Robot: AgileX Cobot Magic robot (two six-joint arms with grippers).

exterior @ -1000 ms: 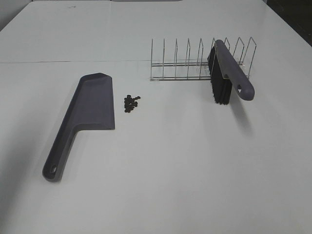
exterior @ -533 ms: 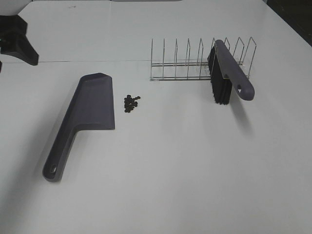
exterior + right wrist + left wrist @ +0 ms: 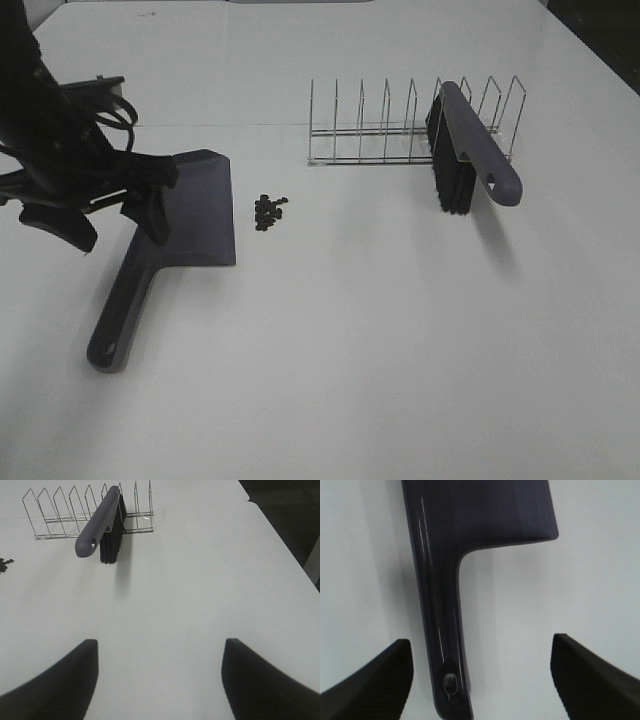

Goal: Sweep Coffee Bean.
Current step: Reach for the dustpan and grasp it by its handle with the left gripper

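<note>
The coffee beans point(image 3: 268, 211) lie in a small dark cluster on the white table, just right of the grey dustpan point(image 3: 197, 210); they also show at the edge of the right wrist view point(image 3: 4, 565). My left gripper point(image 3: 110, 218) is open and hangs above the dustpan's handle point(image 3: 441, 630), with one finger on each side of it and apart from it. A grey brush point(image 3: 470, 150) with black bristles leans in a wire rack point(image 3: 385, 130). My right gripper point(image 3: 160, 680) is open and empty, well short of the brush point(image 3: 100, 525). It is out of the exterior view.
The wire rack point(image 3: 60, 510) stands at the back of the table, right of the middle. A seam runs across the table point(image 3: 330, 340) behind the dustpan. The table's right edge point(image 3: 280, 545) drops to a dark floor.
My left arm has come in from the left and moved over the dustpan's handle. The beans, dustpan, brush and rack have not moved.
</note>
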